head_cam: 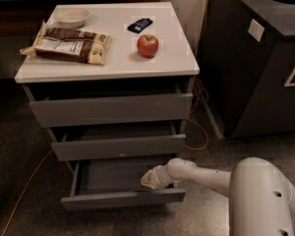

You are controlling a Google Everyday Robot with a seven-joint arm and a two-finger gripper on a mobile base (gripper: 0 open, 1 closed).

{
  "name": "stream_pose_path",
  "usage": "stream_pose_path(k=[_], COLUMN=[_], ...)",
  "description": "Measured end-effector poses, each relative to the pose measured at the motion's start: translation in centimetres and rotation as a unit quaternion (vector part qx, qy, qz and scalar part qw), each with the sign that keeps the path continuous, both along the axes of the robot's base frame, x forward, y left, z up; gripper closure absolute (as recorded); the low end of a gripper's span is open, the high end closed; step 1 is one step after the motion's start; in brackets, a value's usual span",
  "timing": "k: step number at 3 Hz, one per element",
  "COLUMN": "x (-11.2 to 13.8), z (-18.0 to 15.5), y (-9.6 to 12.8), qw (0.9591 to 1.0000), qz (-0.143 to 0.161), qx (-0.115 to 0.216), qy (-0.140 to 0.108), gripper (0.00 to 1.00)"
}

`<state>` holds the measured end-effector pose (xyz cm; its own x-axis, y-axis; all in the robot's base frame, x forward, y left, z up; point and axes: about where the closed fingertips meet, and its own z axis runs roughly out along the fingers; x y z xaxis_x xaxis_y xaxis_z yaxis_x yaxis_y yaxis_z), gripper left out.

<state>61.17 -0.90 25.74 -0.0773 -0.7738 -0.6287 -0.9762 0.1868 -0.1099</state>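
My gripper (146, 181) is low at the bottom drawer (123, 197) of a grey cabinet with a white top (113, 63). It reaches over the drawer's front panel into the open drawer, just behind that panel. The white arm (211, 176) stretches in from the lower right. The drawer is pulled out and its inside looks dark and bare. The middle drawer (118, 146) above it stands slightly out. On the cabinet top lie a red apple (147, 45), a brown snack bag (71, 43), a white bowl (72, 17) and a small dark blue packet (139, 24).
A large dark bin (260, 58) with a round hole on top stands to the right of the cabinet. An orange cable (199, 117) runs along the floor between them and another stretch lies at lower left (24, 191). Speckled floor surrounds the cabinet.
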Motion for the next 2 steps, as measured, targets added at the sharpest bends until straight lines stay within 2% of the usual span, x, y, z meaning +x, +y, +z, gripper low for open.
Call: stream_pose_path(k=[1, 2], x=[1.5, 2.7], z=[-2.2, -4.4], y=[-1.2, -2.2], qw=[0.9999, 0.9996], qz=[-0.002, -0.002], qx=[-0.011, -0.02], qy=[0.008, 0.019], gripper=[1.0, 1.0])
